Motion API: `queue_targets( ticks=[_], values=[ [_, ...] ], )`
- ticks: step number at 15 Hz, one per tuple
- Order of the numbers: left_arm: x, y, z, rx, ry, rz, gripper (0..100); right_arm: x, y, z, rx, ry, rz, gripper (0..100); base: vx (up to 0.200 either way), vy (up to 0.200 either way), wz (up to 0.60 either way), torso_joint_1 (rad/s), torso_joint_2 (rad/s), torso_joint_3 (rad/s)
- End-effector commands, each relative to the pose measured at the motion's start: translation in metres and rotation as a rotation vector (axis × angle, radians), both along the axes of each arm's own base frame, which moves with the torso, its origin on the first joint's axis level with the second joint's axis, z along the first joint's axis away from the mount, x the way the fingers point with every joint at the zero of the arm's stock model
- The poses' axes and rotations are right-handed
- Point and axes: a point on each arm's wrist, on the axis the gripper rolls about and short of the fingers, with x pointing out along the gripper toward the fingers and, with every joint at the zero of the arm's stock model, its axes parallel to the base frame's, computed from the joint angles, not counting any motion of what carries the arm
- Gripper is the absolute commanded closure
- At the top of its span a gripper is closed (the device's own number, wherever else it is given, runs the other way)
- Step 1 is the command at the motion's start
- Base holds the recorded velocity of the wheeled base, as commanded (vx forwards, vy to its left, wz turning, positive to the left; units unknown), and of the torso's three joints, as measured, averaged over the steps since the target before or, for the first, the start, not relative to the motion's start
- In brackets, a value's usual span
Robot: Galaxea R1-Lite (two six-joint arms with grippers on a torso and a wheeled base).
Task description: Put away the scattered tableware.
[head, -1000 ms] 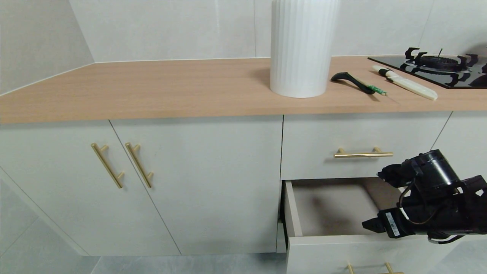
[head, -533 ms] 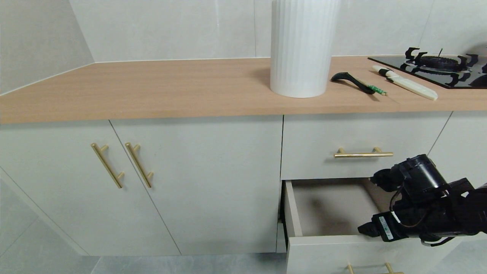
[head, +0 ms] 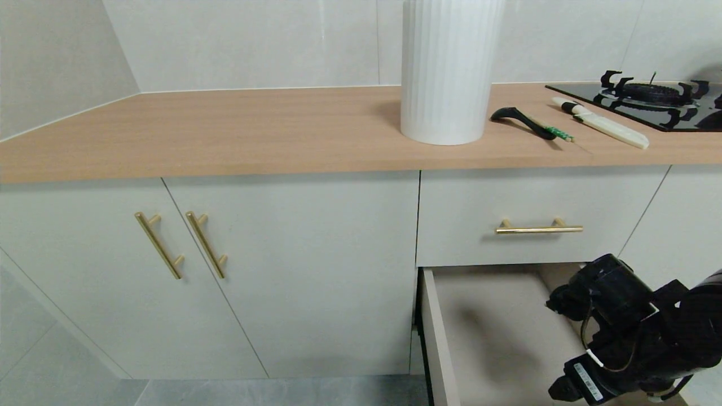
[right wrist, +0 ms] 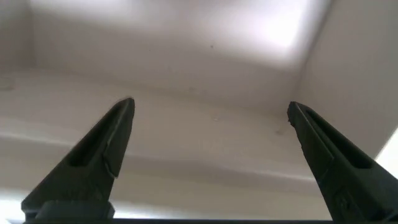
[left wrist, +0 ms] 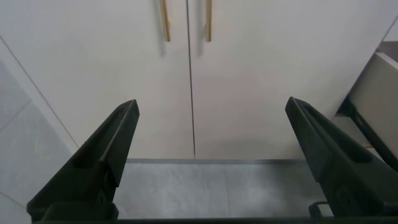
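A black-handled utensil [head: 522, 121] with a green tip and a cream-white knife [head: 606, 125] lie on the wooden counter [head: 225, 129], to the right of a tall white ribbed vase [head: 445, 73]. Under them the lower drawer [head: 434, 338] stands pulled out, its pale floor bare. My right gripper [head: 569, 386] hangs low over the drawer's right front part. In the right wrist view it [right wrist: 211, 109] is open, facing the drawer's inside with nothing between its fingers. My left gripper [left wrist: 211, 106] is open too, facing the cabinet doors [left wrist: 249, 74] low above the floor.
A black gas stove [head: 648, 96] sits at the counter's far right. The upper drawer with a gold handle [head: 538, 229] is closed. Two cabinet doors with gold handles [head: 159, 245] fill the left. The open drawer's corner [left wrist: 373, 87] juts out beside the left gripper.
The lower drawer has slid farther out; its front has left the bottom of the head view. My right arm has moved down and back with it.
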Motion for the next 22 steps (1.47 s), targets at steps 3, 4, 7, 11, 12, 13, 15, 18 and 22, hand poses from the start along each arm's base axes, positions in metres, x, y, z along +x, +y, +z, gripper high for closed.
queue_targets(
  ticks=[3, 4, 7, 11, 12, 13, 15, 18, 22],
  values=[
    [0.000, 0.000, 0.000, -0.001, 0.002, 0.001, 0, 0.003, 0.005, 0.009, 0.014, -0.044, 0.000, 0, 0.000, 0.000, 0.00, 0.000, 0.00, 0.000],
    [0.000, 0.000, 0.000, -0.001, 0.002, 0.002, 0, 0.005, 0.004, 0.019, 0.037, -0.087, -0.017, 0, 0.000, 0.000, 0.00, 0.000, 0.00, 0.000],
    [0.000, 0.000, 0.000, -0.001, 0.002, 0.001, 0, -0.003, 0.000, 0.056, 0.151, -0.229, -0.098, 0, 0.000, 0.000, 0.00, 0.000, 0.00, 0.000],
    [0.000, 0.000, 0.000, -0.001, 0.002, 0.001, 0, -0.022, -0.008, 0.090, 0.231, -0.383, -0.085, 0, 0.000, 0.000, 0.00, 0.000, 0.00, 0.000],
    [0.000, 0.000, 0.000, -0.001, 0.002, 0.001, 0, -0.024, -0.009, 0.094, 0.243, -0.414, -0.082, 0, 0.000, 0.000, 0.00, 0.000, 0.00, 0.000],
    [0.000, 0.000, 0.000, -0.001, 0.002, 0.001, 0, -0.026, -0.010, 0.096, 0.247, -0.428, -0.078, 0, 0.000, 0.000, 0.00, 0.000, 0.00, 0.000],
    [0.000, 0.000, 0.000, -0.001, 0.002, 0.001, 0, -0.028, -0.011, 0.098, 0.246, -0.438, -0.068, 0, 0.000, 0.000, 0.00, 0.000, 0.00, 0.000],
    [0.000, 0.000, 0.000, -0.001, 0.002, 0.001, 0, -0.028, -0.011, 0.098, 0.238, -0.437, -0.064, 0, 0.000, 0.000, 0.00, 0.000, 0.00, 0.000],
    [0.000, 0.000, 0.000, -0.001, 0.002, 0.001, 0, -0.028, -0.011, 0.098, 0.236, -0.441, -0.064, 0, 0.000, 0.000, 0.00, 0.000, 0.00, 0.000]
  ],
)
